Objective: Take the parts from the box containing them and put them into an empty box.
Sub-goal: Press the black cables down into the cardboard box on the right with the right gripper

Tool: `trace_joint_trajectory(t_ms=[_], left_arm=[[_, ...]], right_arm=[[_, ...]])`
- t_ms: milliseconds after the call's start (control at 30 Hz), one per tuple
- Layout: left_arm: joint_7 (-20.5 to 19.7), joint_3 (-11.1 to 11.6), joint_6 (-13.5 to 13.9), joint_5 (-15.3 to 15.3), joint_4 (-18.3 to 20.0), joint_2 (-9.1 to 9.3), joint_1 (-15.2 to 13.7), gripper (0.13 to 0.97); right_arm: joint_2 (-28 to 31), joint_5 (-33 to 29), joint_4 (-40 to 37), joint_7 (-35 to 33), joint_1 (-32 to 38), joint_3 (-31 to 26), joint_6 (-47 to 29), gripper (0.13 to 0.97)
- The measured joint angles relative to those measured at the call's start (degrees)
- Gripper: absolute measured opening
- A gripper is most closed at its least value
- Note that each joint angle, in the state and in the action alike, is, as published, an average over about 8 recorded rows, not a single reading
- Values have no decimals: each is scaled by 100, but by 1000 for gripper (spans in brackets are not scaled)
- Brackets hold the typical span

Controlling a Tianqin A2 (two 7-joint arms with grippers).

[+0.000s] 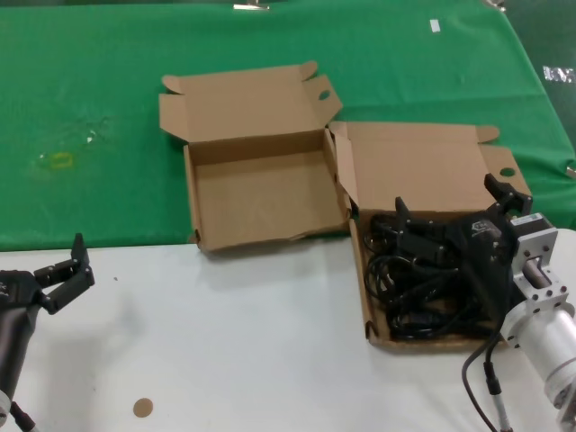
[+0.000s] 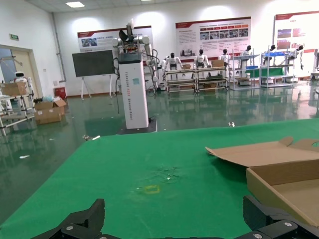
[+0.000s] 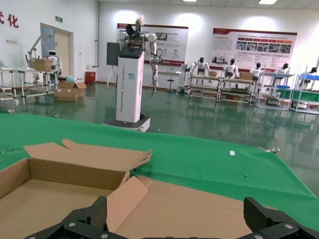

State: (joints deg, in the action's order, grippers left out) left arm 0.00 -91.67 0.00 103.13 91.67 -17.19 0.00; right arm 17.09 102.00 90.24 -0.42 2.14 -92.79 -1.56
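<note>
Power cords (image 1: 414, 288) in right box (image 1: 423, 166); left box (image 1: 261, 193) bare.
My right claw (image 1: 450, 216) spread above cords; left claw (image 1: 65, 270) released, parked.

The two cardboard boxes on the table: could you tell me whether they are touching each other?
Touching. In the head view the empty box and the box of cords show no gap where the first's right wall meets the second's lid flap.
</note>
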Motion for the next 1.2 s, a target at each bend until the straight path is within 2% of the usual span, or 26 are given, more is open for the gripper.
trace_joint_trajectory(t_ms=[1200], left_arm=[[0, 0, 0, 0, 0, 0, 0, 966]], right_arm=[[0, 0, 0, 0, 0, 0, 0, 966]])
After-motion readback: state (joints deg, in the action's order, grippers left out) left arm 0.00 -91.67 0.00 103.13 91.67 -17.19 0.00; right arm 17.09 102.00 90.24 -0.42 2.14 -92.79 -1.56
